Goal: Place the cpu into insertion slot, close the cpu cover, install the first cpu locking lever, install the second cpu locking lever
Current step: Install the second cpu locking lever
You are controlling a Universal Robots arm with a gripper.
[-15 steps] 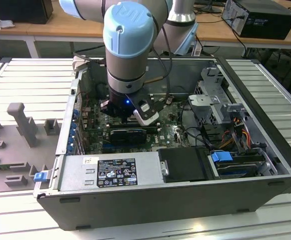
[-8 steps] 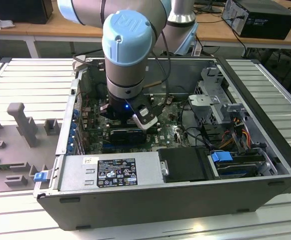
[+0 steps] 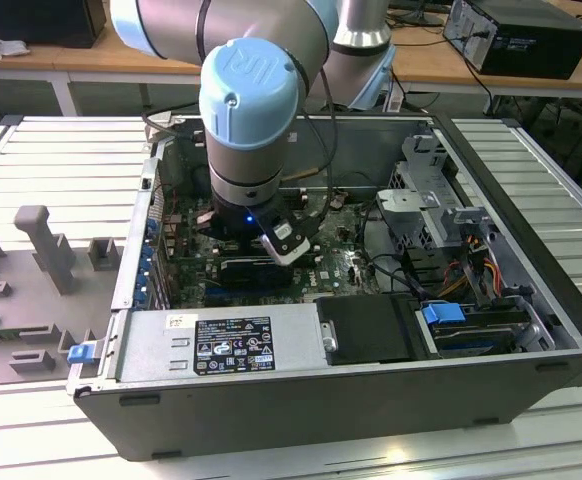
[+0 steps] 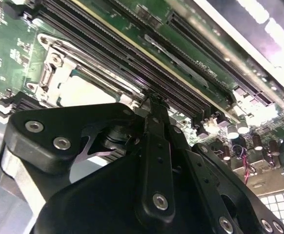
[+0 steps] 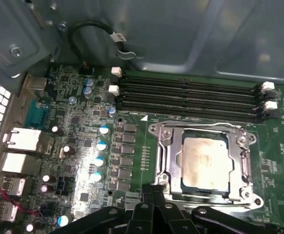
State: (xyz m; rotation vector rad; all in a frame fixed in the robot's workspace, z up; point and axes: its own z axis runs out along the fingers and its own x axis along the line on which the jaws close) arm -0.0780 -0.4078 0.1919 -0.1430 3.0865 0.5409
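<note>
The cpu (image 5: 205, 163), a pale silvery square, lies flat in the insertion slot (image 5: 162, 181) on the green motherboard (image 5: 132, 122). The cpu cover (image 5: 170, 156), a silvery frame, lies down around it, and a thin wire lever (image 5: 200, 127) runs along the side nearest the memory slots. My gripper (image 5: 154, 191) is shut, with its black fingertips together at the socket's edge and nothing visible between them. In the second wrist view the gripper (image 4: 154, 103) points at the board beside the cpu (image 4: 81, 90) and the cover (image 4: 51, 73). In the exterior view the gripper (image 3: 271, 240) reaches down into the open computer case.
Long black memory slots (image 5: 191, 95) run beside the socket. Capacitors (image 5: 100, 146) and rear ports (image 5: 20, 141) stand on one side of the board. The case's power supply (image 3: 221, 345), drive cage (image 3: 421, 215) and cables (image 3: 471, 270) surround the arm.
</note>
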